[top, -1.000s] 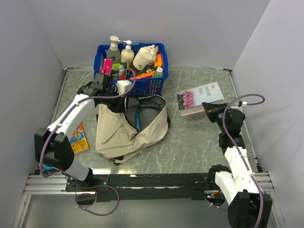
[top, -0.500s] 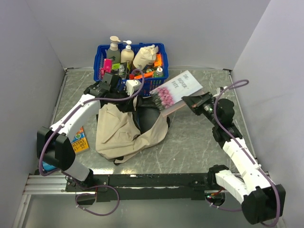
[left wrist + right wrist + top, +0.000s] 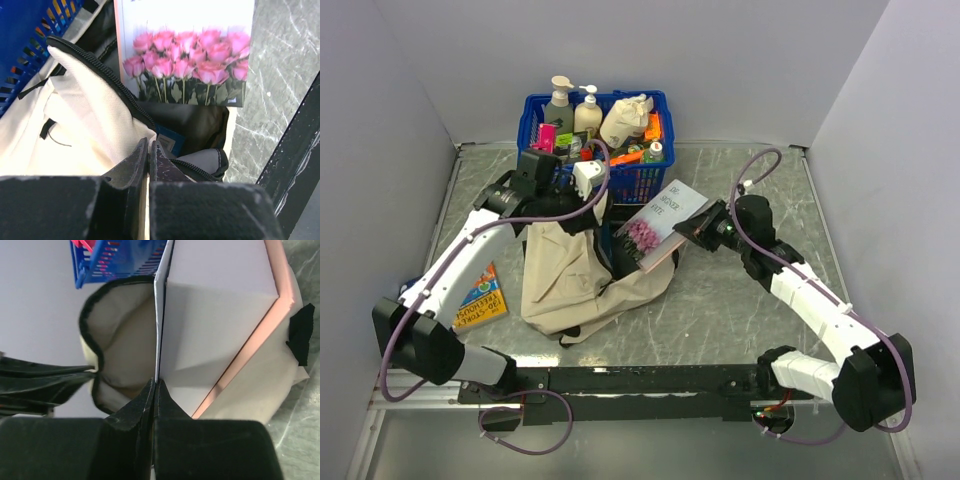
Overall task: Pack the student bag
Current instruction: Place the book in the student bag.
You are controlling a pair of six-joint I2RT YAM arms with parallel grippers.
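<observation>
Top view, left to right: an orange booklet (image 3: 480, 293) lies flat on the surface (image 3: 740, 300) beside the left arm. The student bag (image 3: 565, 285) lies on the surface left of centre, directly in front of the blue basket (image 3: 535, 125), which is full of bottles and small goods. The left gripper (image 3: 590, 205) holds the bag's rear rim. A book (image 3: 655, 225) with pink roses on its cover hangs tilted over the bag's right side, held at the middle of its right long edge by the right gripper (image 3: 698, 230).

The left wrist view adds detail not available from above. The left jaws are together, clamped on the cream fabric just below the black zipper (image 3: 100, 75), and hold the mouth up. The dark lining and a blue item (image 3: 167, 142) show inside. The book's lower edge stands at the mouth.

The right wrist view shows the right jaws together, clamped on a thin white edge of the book. The book's pink border and the open, cream-lined mouth show beyond, with the left gripper's fingers at the rim.
</observation>
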